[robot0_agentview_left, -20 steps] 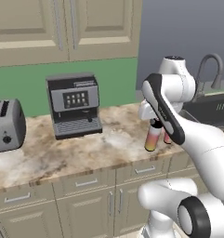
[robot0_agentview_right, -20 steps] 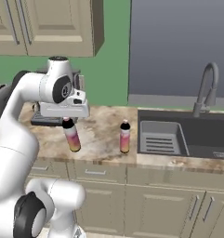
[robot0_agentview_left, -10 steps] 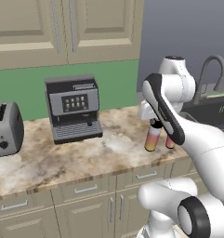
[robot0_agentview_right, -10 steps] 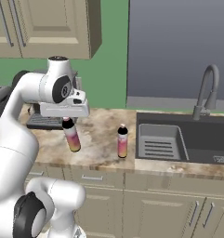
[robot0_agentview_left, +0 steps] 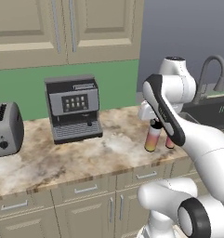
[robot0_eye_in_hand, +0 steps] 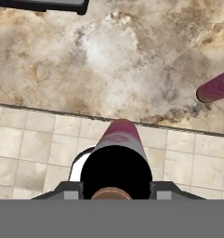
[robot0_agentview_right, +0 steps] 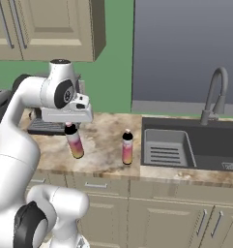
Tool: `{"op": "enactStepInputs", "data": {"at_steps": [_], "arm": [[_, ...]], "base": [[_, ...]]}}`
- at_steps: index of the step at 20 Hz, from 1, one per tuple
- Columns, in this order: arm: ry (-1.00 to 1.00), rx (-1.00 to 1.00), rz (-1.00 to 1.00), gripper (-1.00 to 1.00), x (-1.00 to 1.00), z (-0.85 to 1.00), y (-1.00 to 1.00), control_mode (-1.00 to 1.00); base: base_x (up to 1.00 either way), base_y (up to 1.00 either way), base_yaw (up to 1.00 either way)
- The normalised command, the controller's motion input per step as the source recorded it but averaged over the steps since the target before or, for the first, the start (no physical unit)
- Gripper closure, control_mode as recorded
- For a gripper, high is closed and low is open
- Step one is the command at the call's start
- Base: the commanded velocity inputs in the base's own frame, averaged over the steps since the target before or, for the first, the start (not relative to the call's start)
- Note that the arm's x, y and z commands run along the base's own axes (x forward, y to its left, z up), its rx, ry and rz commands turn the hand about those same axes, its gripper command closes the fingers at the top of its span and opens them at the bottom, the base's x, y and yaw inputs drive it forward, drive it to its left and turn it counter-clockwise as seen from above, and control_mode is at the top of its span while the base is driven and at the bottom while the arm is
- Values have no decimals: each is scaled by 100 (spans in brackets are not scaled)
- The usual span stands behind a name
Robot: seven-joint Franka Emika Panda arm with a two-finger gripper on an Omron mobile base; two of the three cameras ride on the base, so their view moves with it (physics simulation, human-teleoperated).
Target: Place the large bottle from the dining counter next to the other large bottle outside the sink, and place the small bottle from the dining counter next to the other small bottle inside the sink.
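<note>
My gripper (robot0_agentview_right: pixel 69 127) is shut on the black top of the large bottle (robot0_agentview_right: pixel 75 144), a slim one fading pink to yellow. It hangs upright over the floor, just in front of the marble worktop's edge. From the left base the same bottle (robot0_agentview_left: pixel 152 138) shows under the gripper (robot0_agentview_left: pixel 155 122). Looking down the hand, its black cap (robot0_eye_in_hand: pixel 116 173) sits between my fingers. The other large bottle (robot0_agentview_right: pixel 127 147) stands on the worktop just left of the sink (robot0_agentview_right: pixel 185 127), apart from the held one, and also appears as the other bottle (robot0_eye_in_hand: pixel 215 87). The small bottle and the dining counter are out of view.
A black coffee machine (robot0_agentview_left: pixel 74 108) stands against the green wall, with a toaster (robot0_agentview_left: pixel 4 129) further left. A curved grey faucet (robot0_agentview_right: pixel 212 94) rises behind the sink, which holds a ribbed tray (robot0_agentview_right: pixel 164 149). Cabinets hang above; drawers (robot0_agentview_left: pixel 85 189) run below.
The picture is almost unchanged in both base views, so the base has hardly moved. The gripper keeps its hold on the large bottle.
</note>
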Motion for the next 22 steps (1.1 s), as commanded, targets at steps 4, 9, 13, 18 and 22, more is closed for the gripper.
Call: {"op": "enactStepInputs", "data": {"at_steps": [4, 9, 13, 18, 22], "arm": [[0, 0, 0, 100, 0, 0, 0, 100], [0, 0, 0, 100, 4, -1, 0, -100], [0, 0, 0, 100, 53, -2, -1, -100], [0, 0, 0, 100, 90, -2, -15, -100], [2, 0, 0, 100, 92, 0, -22, -100]], "base": [[0, 0, 0], [0, 0, 0], [0, 0, 0], [0, 0, 0], [0, 0, 0]]}}
